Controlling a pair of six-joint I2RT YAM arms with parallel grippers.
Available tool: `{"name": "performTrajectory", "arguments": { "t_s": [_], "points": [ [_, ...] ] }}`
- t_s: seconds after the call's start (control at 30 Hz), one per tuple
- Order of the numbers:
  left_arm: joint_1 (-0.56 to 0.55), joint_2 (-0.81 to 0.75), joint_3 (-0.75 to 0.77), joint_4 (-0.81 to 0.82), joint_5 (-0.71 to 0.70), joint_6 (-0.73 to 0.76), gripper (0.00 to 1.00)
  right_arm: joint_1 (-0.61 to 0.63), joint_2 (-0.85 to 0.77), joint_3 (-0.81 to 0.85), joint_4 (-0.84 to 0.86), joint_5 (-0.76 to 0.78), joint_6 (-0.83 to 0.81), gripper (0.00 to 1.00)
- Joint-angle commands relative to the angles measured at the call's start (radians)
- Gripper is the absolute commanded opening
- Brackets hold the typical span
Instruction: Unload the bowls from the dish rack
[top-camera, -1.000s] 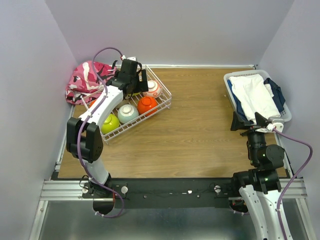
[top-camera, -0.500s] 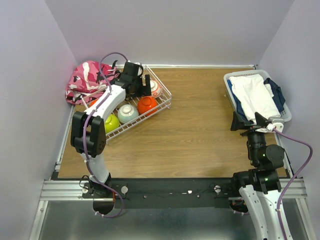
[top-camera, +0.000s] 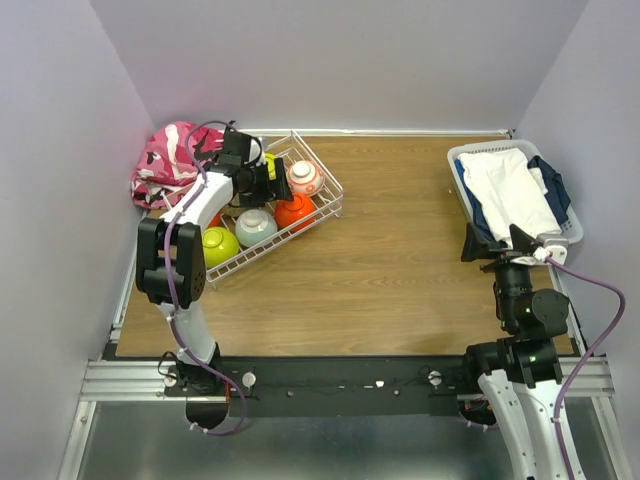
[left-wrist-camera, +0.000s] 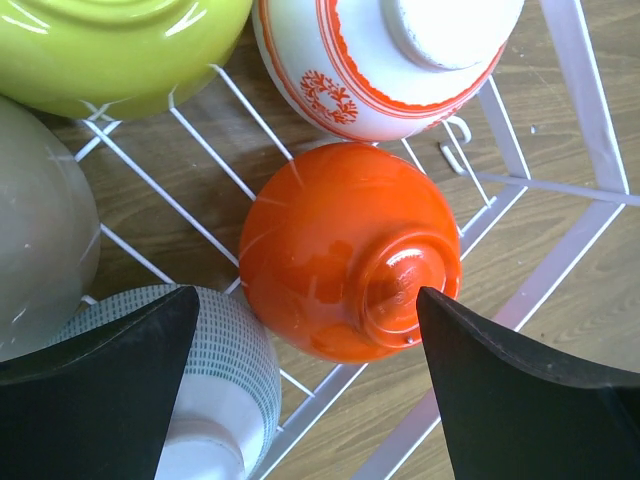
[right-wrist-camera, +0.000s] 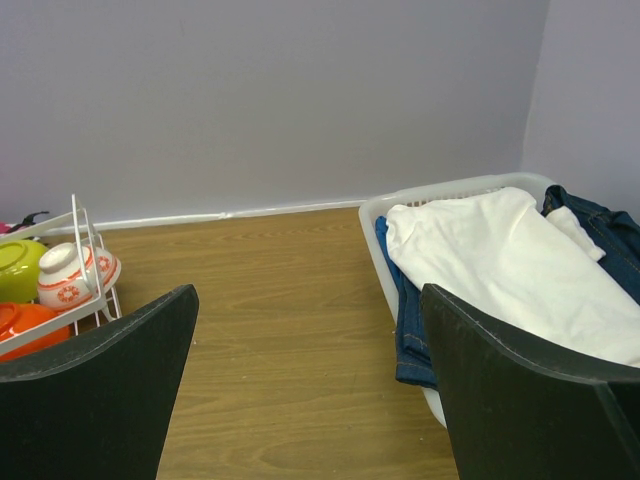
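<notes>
From above, the left gripper (top-camera: 265, 185) hangs over the far half of the dish rack (top-camera: 325, 205), which sits at the far left of the table (top-camera: 400, 260). Its fingers are spread apart and empty. Just beyond the fingers is a red-patterned white bowl (top-camera: 304, 178), with an orange bowl (top-camera: 295, 211), a pale teal bowl (top-camera: 256, 227) and a lime-green bowl (top-camera: 220, 246) nearer the arm's base. The arm hides the rack's far-left corner. A pink camouflage bag (top-camera: 165, 165) lies behind the wrist. The right gripper (top-camera: 505, 240), also spread wide and empty, points at a white plastic basket (top-camera: 456, 160). In the left wrist view, the orange bowl lies upside down between the two fingers (left-wrist-camera: 100, 400), touching neither. The teal bowl is half covered by the left one. A second lime-green bowl (left-wrist-camera: 120, 50) and a greyish bowl (left-wrist-camera: 40, 240) are cut off by the frame. In the right wrist view, a white cloth (right-wrist-camera: 500, 260) over jeans (right-wrist-camera: 410, 320) fills the basket ahead of the right finger. Only the rack's end shows, far past the left finger.
</notes>
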Motion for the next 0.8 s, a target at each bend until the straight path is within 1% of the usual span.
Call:
{"name": "performTrajectory", "arguments": {
  "t_s": [0.0,0.33,0.77],
  "points": [
    [0.013,0.023,-0.008,0.038,0.134,0.014,0.99,0.008,0.008,-0.008,-0.018,0.002,-0.012,1.00],
    [0.029,0.126,0.006,0.064,0.211,-0.023,0.99,0.008,0.019,-0.008,-0.019,-0.001,-0.012,1.00],
    [0.029,0.193,0.007,0.044,0.265,-0.063,0.99,0.008,0.025,-0.009,-0.019,-0.004,-0.012,1.00]
  ]
}}
